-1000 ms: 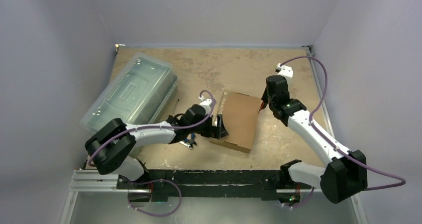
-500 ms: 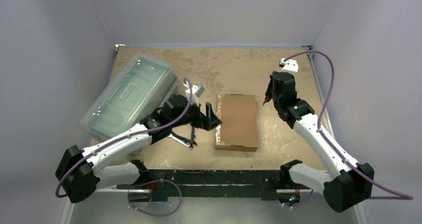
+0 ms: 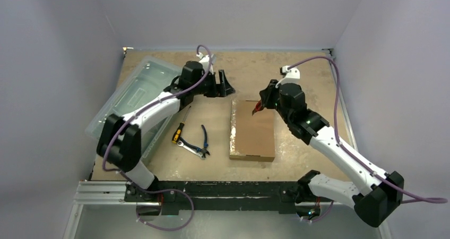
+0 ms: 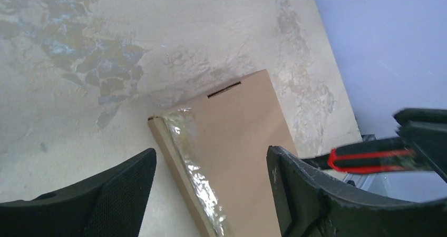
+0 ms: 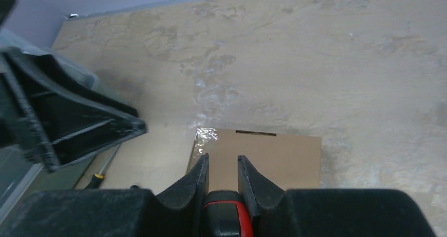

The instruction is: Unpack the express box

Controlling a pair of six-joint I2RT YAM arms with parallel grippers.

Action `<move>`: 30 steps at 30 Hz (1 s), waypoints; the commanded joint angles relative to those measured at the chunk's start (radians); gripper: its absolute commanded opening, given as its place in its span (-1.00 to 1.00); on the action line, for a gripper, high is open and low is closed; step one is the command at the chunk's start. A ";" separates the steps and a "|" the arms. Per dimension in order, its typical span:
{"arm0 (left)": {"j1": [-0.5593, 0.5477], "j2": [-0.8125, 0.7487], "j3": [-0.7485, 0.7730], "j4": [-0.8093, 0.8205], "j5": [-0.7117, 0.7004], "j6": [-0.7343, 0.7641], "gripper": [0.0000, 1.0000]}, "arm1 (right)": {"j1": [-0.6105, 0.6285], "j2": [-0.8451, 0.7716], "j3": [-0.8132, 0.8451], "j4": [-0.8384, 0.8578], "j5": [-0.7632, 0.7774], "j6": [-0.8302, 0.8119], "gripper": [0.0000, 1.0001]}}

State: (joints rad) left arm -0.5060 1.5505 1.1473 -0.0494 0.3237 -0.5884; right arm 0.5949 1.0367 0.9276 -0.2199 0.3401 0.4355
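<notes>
At table centre the express box lies flat and closed, no longer tipped up. The left gripper is now backed off toward the far side, jaws wide and empty. The right gripper, pinching a red-handled tool, now hangs over the box's far edge. Opening the box likely comes next.

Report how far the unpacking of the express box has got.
Done: only the tool pickup; the right gripper is shut on a red and black tool, probably a cutter. In hand: that tool hangs over the far end of the express box, the left gripper open and empty nearby. Left: the shiny tape looks uncut, the box is closed, nothing is out.
</notes>
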 commanded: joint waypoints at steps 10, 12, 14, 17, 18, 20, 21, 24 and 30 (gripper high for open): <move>0.034 0.328 0.088 0.202 0.183 0.014 0.00 | 0.177 0.164 0.050 0.142 0.201 0.187 -1.00; 0.036 0.334 0.077 0.216 0.175 0.013 -0.03 | 0.176 0.183 0.064 0.138 0.190 0.186 -1.00; 0.042 0.347 0.072 0.227 0.189 0.010 -0.10 | 0.176 0.195 0.070 0.135 0.201 0.190 -1.00; 0.057 0.387 0.072 0.260 0.240 -0.018 -0.16 | 0.177 0.220 0.076 0.154 0.200 0.188 -1.00; 0.066 0.403 0.065 0.297 0.275 -0.061 -0.18 | 0.176 0.236 0.080 0.164 0.196 0.185 -1.00; 0.079 0.431 0.054 0.390 0.333 -0.119 -0.25 | 0.178 0.269 0.095 0.171 0.205 0.184 -1.00; 0.081 0.438 0.053 0.399 0.343 -0.128 -0.29 | 0.180 0.282 0.101 0.173 0.220 0.189 -1.00; 0.081 0.445 0.047 0.410 0.352 -0.136 -0.30 | 0.183 0.303 0.108 0.182 0.272 0.223 -1.00; 0.083 0.450 0.047 0.406 0.350 -0.142 -0.31 | 0.184 0.353 0.135 0.178 0.335 0.299 -1.00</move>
State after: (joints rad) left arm -0.4255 2.0037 1.1912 0.2993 0.6411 -0.7177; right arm 0.7734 1.3754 0.9943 -0.0895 0.5941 0.6632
